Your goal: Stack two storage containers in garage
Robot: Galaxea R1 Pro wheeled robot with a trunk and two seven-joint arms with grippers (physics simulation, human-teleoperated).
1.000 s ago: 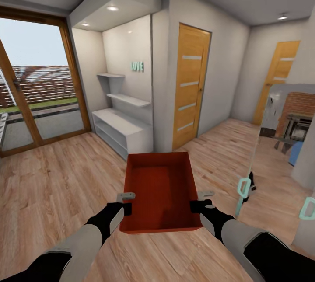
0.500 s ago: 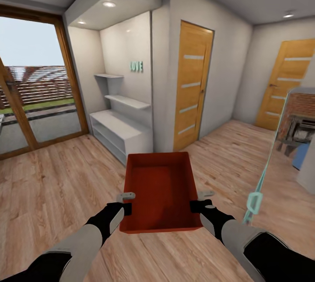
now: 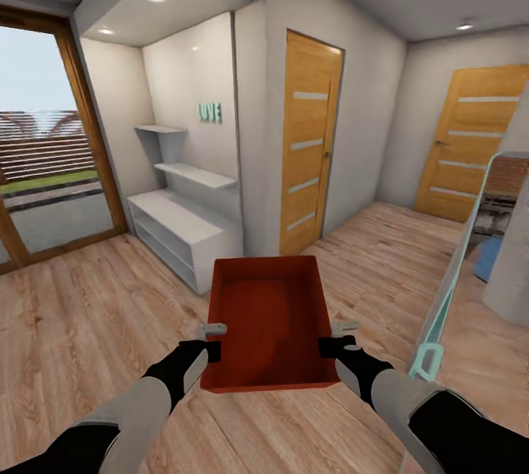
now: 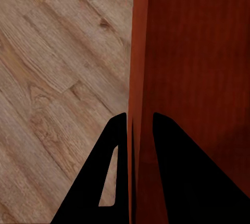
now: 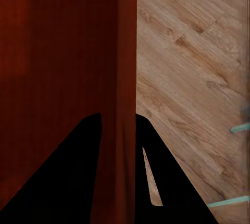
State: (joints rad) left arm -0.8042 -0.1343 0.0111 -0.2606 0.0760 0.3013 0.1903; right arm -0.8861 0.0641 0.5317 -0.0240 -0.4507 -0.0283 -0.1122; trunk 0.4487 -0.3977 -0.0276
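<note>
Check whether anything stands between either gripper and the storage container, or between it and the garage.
Nothing separates them: the left gripper and right gripper each pinch a side wall of the storage container. The garage isn't in view; two wooden doors ahead, one near and one far, both appear closed.

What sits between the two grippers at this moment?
The storage container, orange-red and open-topped. In the head view the left gripper pinches its left wall and the right gripper its right wall; both wrist views show a wall between fingers.
</note>
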